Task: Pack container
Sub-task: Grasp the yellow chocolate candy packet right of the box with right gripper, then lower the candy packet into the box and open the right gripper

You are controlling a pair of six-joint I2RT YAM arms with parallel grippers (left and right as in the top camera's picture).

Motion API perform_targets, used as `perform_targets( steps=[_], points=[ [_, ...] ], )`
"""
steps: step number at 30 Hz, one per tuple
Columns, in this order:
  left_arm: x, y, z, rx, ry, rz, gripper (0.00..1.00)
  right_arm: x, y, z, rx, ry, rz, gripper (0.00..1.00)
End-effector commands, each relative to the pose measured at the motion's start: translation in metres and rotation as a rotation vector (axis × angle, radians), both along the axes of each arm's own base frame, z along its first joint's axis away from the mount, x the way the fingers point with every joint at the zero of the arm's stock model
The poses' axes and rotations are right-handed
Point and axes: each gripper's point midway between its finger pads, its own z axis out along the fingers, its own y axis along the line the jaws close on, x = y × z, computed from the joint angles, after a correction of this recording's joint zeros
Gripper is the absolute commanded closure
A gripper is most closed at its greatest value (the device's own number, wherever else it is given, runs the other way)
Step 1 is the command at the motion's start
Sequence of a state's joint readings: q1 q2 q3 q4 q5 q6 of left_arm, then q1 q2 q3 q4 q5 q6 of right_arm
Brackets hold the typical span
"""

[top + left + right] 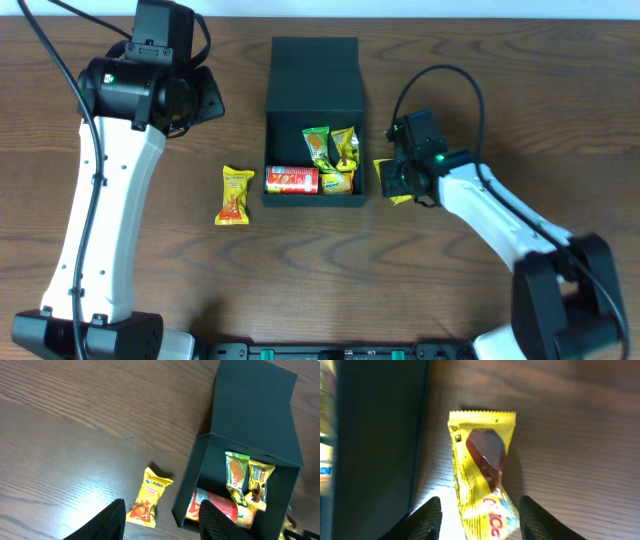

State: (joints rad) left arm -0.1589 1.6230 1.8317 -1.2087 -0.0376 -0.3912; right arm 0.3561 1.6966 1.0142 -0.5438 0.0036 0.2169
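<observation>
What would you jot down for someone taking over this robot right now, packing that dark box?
Left end effector: open, empty, above the table.
Right end effector: open, straddling a yellow packet right of the container, not closed on it.
Done: red can and several snack packets inside; lid open.
Left to do: that packet, plus the orange-yellow packet lying left of the container.

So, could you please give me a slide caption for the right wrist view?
Right gripper, jaws open, straddles a yellow snack packet on the table beside the container.
</observation>
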Motion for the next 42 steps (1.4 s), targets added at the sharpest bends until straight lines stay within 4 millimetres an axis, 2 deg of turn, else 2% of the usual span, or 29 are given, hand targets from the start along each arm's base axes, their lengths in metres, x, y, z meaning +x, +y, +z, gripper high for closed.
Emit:
perform_targets(
  steps=[1,4,8,10,13,15,17,19,23,25,28,31,38,42],
  points=[
    [-0.001,0.004,0.004,0.021,-0.003,0.0,0.51,-0.002,-0.007,-0.018,-0.047,0.032,-0.037,0.53],
    [-0.002,0.004,0.003,0.022,0.002,0.001,0.51,-0.003,-0.008,-0.023,-0.054,0.047,-0.039,0.56],
    [-0.002,0.004,0.003,0.021,0.001,0.0,0.51,0.002,-0.008,-0.022,-0.052,0.025,-0.042,0.74],
    [-0.002,0.004,0.003,0.021,0.001,0.001,0.51,0.003,-0.007,-0.021,-0.05,0.021,-0.043,0.78],
    [-0.002,0.004,0.003,0.021,0.0,0.0,0.51,0.008,-0.006,-0.017,-0.042,0.011,-0.053,0.85],
    [-0.002,0.004,0.003,0.021,0.0,0.0,0.51,0.014,-0.003,-0.007,-0.037,-0.002,-0.054,0.89],
    [-0.002,0.004,0.003,0.021,0.0,0.0,0.51,0.029,0.002,0.016,-0.027,-0.03,-0.054,0.98],
    [-0.002,0.004,0.003,0.021,0.0,0.0,0.51,0.047,0.009,0.049,-0.009,-0.075,-0.055,0.99],
    [-0.002,0.007,0.002,0.036,0.003,0.008,0.51,0.073,0.025,0.108,0.036,-0.165,-0.053,0.98],
    [-0.002,0.017,0.001,0.083,0.002,0.034,0.51,0.081,0.043,0.136,0.085,-0.215,-0.037,0.98],
    [-0.003,0.027,-0.002,0.103,0.012,0.062,0.51,0.083,0.075,0.155,0.175,-0.257,0.015,0.98],
    [-0.004,0.037,-0.004,0.089,0.022,0.086,0.51,0.079,0.103,0.151,0.233,-0.248,0.019,0.99],
    [-0.006,0.049,-0.006,0.068,0.036,0.119,0.51,0.059,0.179,0.105,0.312,-0.146,0.064,0.99],
    [-0.009,0.049,-0.007,0.069,0.047,0.119,0.5,0.048,0.194,0.078,0.303,-0.084,-0.008,0.98]
  ],
)
